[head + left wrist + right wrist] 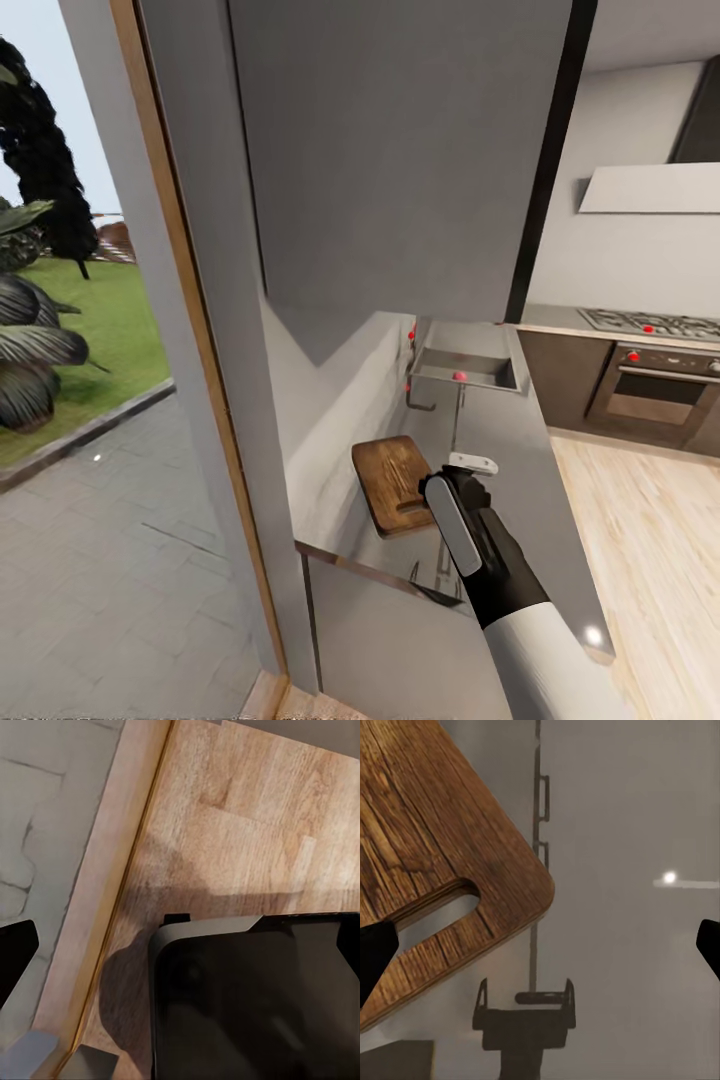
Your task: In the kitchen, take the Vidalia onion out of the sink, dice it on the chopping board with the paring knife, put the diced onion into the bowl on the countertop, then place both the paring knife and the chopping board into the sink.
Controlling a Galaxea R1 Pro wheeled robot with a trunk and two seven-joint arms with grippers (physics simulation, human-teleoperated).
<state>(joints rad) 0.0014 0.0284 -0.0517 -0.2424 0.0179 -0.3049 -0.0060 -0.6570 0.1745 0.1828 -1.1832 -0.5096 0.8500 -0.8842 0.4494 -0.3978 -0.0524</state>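
Brown chopping board (442, 847) flat on countertop (630, 817); right gripper (540, 945) jaws wide open, empty, above slot-handle corner.

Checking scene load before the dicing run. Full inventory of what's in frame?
chopping board: 1, dark brown wood, on the countertop near its close end, slot handle toward the robot
countertop: 1, glossy grey, running away from the robot along the wall
sink: 1, steel basin at the countertop's far end
red knobs: several small ones, at the sink and on the cooker
hob and oven: 1 unit, dark, far right against the wall
extractor hood: 1, pale, above the hob
floor: light wood, to the right
doorway and garden: grey paving, lawn, dark plants, on the left
right gripper: 1, black, jaws open, over the countertop beside the board's handle end
left gripper: two dark fingers, one over grey paving, one over the robot's black base
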